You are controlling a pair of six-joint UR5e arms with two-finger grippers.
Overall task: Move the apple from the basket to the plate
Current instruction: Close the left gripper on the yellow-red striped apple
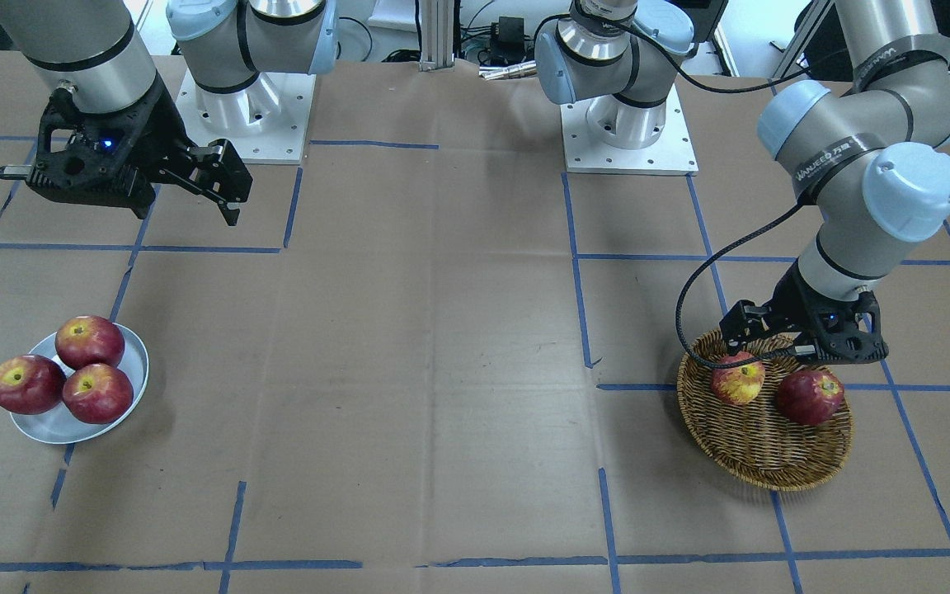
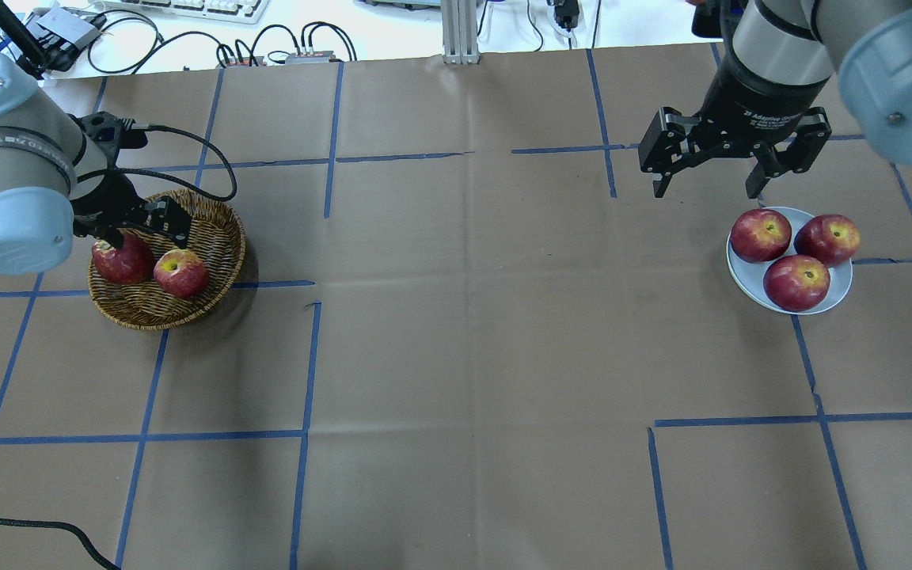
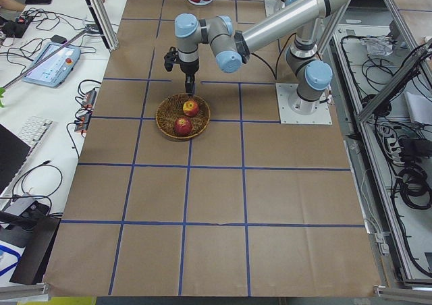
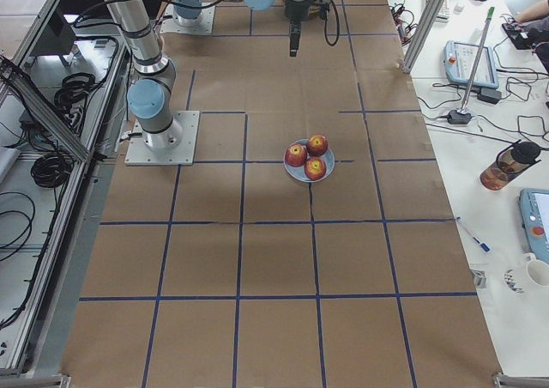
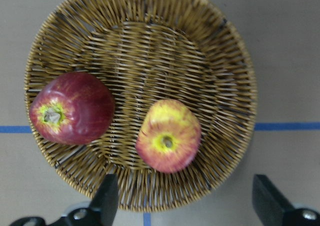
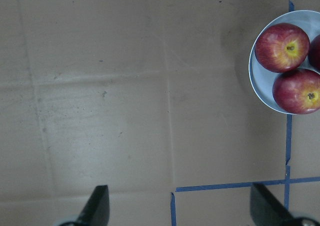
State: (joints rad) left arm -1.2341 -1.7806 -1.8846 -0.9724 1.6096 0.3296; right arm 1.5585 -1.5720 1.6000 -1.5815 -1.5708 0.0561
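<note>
The pale pinkish-red and yellow apple [image 2: 181, 272] [image 5: 168, 142] [image 1: 738, 382] lies in the round wicker basket [image 2: 218, 229] [image 5: 150, 36] [image 1: 764, 462], next to a dark red apple [image 2: 119, 261] [image 5: 71, 108]. My left gripper [image 2: 147, 233] [image 5: 185, 186] [image 1: 759, 346] hovers over the basket, open and empty, its jaws wide apart and touching neither apple. The pale plate [image 2: 749, 277] [image 1: 54, 425] [image 6: 257, 86] holds three dark red apples [image 2: 796, 281]. My right gripper [image 2: 705, 192] [image 1: 223, 194] [image 6: 180, 198] is open and empty, raised beside the plate toward the table's middle.
Brown paper with blue tape lines [image 2: 456, 158] covers the table. The robot bases [image 1: 627, 124] stand at the robot's side of the table. A black cable [image 2: 210, 158] loops from the left wrist over the basket.
</note>
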